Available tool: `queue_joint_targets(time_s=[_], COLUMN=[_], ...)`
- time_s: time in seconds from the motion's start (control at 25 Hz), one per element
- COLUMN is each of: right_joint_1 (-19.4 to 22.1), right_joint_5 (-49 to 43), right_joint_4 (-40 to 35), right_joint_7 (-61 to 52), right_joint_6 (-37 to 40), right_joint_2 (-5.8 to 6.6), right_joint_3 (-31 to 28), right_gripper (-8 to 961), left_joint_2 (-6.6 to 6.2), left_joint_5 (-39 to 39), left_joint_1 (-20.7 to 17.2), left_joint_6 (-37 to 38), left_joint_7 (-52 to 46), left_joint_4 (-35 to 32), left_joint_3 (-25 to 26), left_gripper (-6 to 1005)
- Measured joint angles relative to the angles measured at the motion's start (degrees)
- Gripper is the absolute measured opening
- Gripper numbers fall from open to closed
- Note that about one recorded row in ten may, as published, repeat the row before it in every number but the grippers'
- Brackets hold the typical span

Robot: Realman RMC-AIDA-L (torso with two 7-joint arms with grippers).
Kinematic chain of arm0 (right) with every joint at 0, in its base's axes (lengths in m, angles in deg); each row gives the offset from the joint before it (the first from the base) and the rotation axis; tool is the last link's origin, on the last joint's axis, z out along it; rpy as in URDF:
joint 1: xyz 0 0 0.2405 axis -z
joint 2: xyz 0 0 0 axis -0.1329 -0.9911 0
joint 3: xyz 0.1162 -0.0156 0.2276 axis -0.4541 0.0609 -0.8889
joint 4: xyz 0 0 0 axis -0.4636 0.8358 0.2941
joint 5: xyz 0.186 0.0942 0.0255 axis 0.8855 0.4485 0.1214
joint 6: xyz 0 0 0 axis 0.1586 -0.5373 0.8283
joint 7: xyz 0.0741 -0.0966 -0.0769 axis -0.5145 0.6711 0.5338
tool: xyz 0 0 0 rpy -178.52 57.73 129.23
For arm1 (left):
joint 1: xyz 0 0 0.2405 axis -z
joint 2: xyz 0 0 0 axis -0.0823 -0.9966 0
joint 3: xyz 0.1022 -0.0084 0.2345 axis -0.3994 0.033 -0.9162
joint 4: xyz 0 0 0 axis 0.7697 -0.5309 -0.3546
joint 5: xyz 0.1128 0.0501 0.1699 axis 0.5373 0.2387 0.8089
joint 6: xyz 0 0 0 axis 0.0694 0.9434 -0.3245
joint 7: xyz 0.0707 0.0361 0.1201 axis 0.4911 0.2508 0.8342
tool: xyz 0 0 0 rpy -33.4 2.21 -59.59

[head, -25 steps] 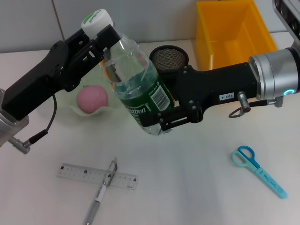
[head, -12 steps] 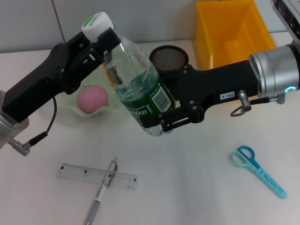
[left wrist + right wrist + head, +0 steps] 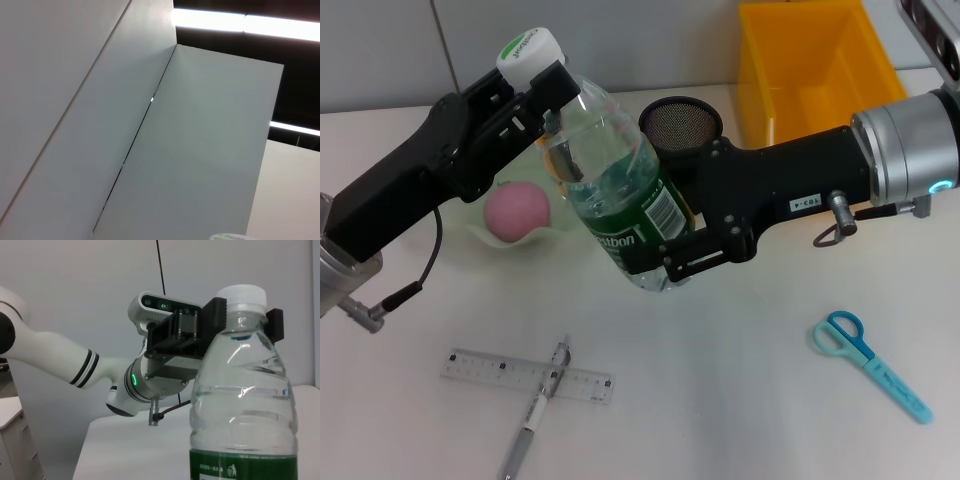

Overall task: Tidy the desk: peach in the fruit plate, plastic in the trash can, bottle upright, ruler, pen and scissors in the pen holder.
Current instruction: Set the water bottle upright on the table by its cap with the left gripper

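Beside the holder (image 3: 680, 122), the bottle (image 3: 615, 200) has barely shifted, left gripper (image 3: 542, 75) clamped at its neck, right gripper (image 3: 655, 265) seemingly gripping its base, uprighting unfinished.

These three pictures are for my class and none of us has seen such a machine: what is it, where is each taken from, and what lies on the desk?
It is a robot with two arms. The head view looks down at a white desk. The left gripper clamps the neck of a water bottle, and the right gripper holds its lower body. On the desk lie a ruler with a pen across it, and blue scissors. A peach sits in a fruit plate, beside a mesh pen holder and a yellow bin. The right wrist view shows the bottle close up; the left wrist view shows only walls and ceiling.
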Motion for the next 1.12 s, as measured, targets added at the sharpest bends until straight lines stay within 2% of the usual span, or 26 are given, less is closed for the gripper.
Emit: queue_joint_targets(time_s=[0.56,1.12], right_joint_1=[0.01,0.00], right_joint_5=[-0.80,-2.09], right_joint_4=[-1.86,-1.50], right_joint_7=[-1.83,-2.52], right_joint_6=[0.04,-0.25], right_joint_2=[0.33,0.09], right_joint_3=[0.63,0.85], right_gripper=[781,781], left_joint_2=[-0.08,-0.09], left_joint_5=[0.21,-0.10], left_joint_1=[-0.08,0.24], left_joint_6=[0.15,1.44], left_joint_7=[-0.05,-0.65], left_joint_4=[0.53,0.54], left_joint_3=[0.01,0.52], left_gripper=[437,439])
